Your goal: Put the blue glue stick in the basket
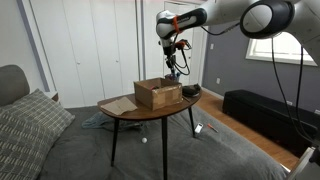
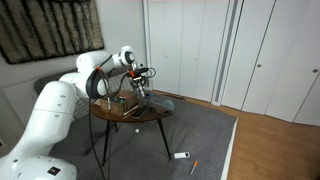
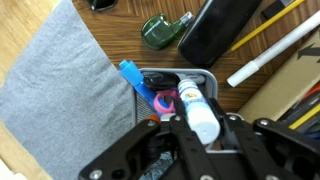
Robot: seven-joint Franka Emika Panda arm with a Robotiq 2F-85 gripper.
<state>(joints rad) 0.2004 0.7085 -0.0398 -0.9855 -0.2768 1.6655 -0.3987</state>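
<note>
My gripper [image 3: 200, 128] is opening around the glue stick [image 3: 193, 100], a white tube with a blue label, which stands in a small grey tray. In an exterior view the gripper [image 1: 175, 68] hangs just above the far right side of the brown cardboard box [image 1: 158, 94] on the round wooden table [image 1: 150, 110]. In the wrist view a tan cardboard wall [image 3: 290, 100] shows at the lower right. The gripper [image 2: 141, 88] also shows above the table [image 2: 135, 113], with the box just left of it, in the other exterior view.
Under the gripper a small grey tray [image 3: 150, 76] holds a blue marker [image 3: 132, 78] and a pink ring [image 3: 164, 101]. A green object [image 3: 160, 32], a black case [image 3: 215, 30] and a white pen [image 3: 270, 55] lie nearby. A flat tan sheet [image 1: 117, 104] lies beside the cardboard box.
</note>
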